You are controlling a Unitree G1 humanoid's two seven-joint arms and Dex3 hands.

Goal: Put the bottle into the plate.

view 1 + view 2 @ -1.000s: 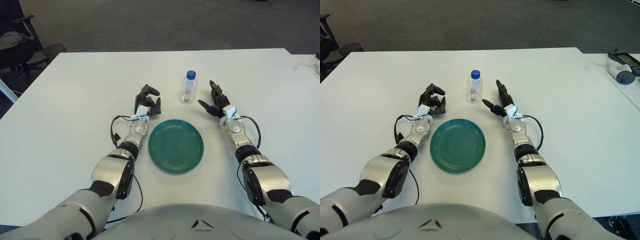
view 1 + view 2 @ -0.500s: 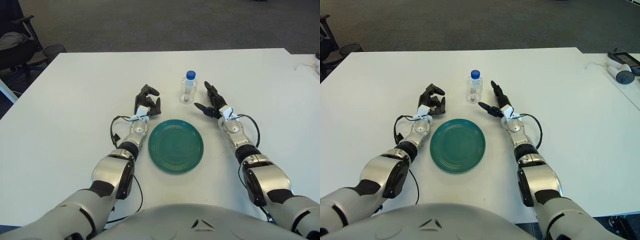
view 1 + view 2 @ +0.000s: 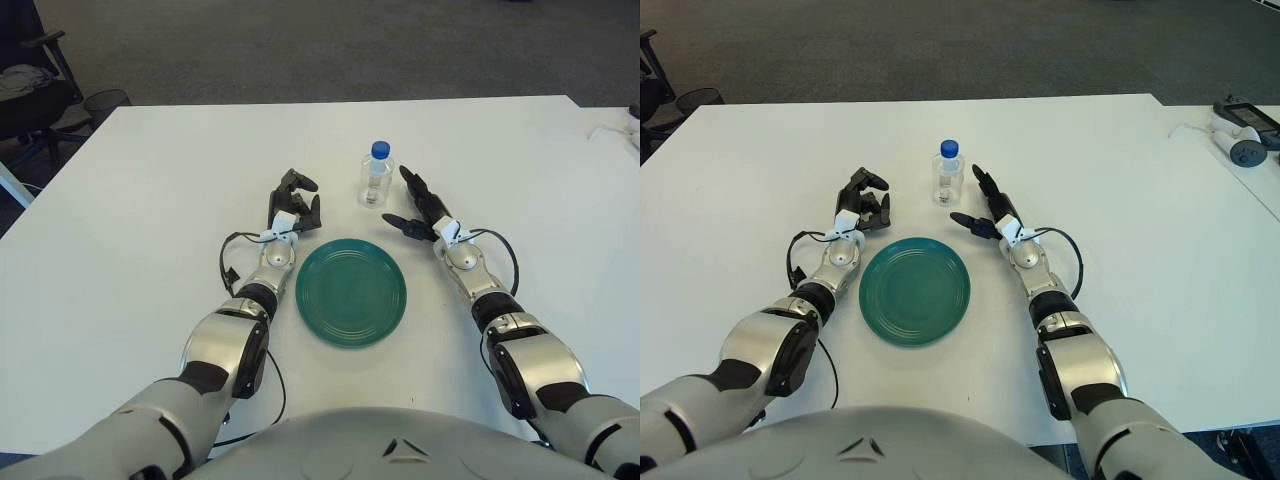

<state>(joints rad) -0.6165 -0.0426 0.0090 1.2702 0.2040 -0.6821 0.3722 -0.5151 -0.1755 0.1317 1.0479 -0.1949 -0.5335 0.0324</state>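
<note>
A small clear bottle [image 3: 376, 176] with a blue cap stands upright on the white table, just beyond the green plate [image 3: 351, 291]. My right hand [image 3: 409, 204] is just right of the bottle and a little nearer, fingers spread, a small gap between them and the bottle. Left of the plate's far edge shows my left hand [image 3: 294, 205], fingers curled and holding nothing.
The white table [image 3: 150, 180] spreads wide around the plate. A dark chair [image 3: 30, 85] and a black basket [image 3: 108, 99] stand off its far left corner. Grey devices with a white cable [image 3: 1238, 140] lie on another table at the far right.
My right hand has slid left toward the bottle, closing most of the gap. The bottle, plate and left hand are unmoved.
</note>
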